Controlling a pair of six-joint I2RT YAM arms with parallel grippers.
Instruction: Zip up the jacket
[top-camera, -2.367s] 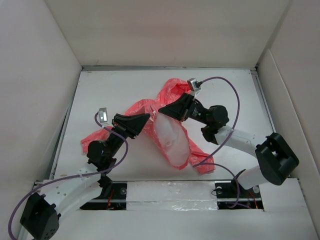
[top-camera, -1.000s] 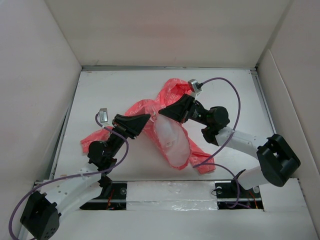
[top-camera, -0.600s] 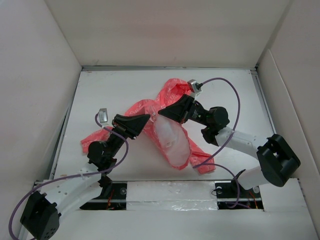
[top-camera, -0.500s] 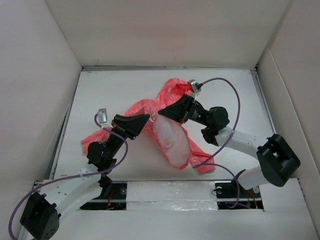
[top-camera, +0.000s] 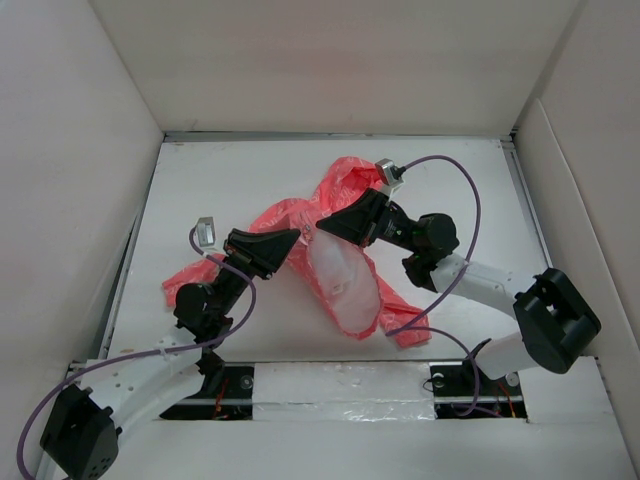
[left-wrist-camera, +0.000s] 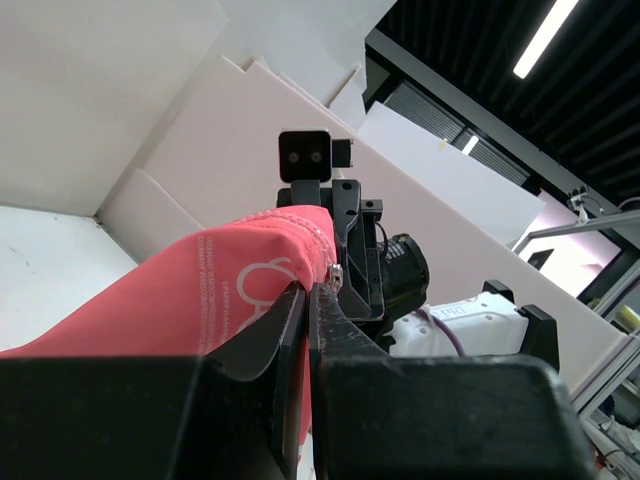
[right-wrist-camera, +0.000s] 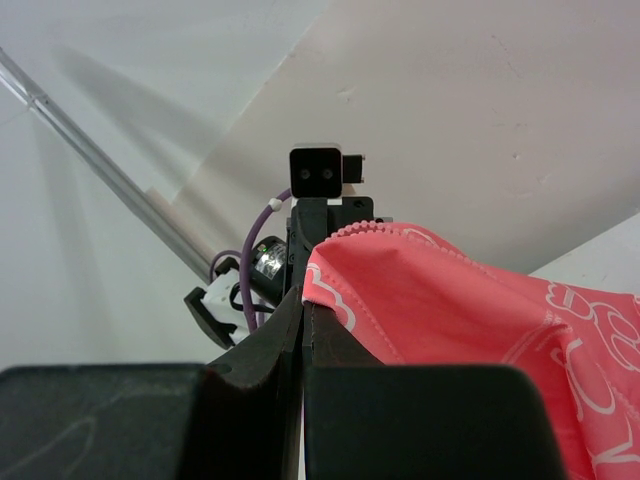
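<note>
The jacket (top-camera: 338, 182) lies crumpled mid-surface (top-camera: 220, 175), pale lining showing, with a coral edge stretched between the left claw (top-camera: 296, 234) and the right claw (top-camera: 321, 222), both clamped on its fabric.

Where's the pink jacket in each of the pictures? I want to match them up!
Top external: the jacket is mid-table, its edge held between the left gripper and the right gripper.
Left wrist: lower left to centre, pinched at the centre.
Right wrist: centre to lower right.
Shared landmark: the jacket edge stretched between both grippers; each wrist view shows the other gripper at its far end.
</note>
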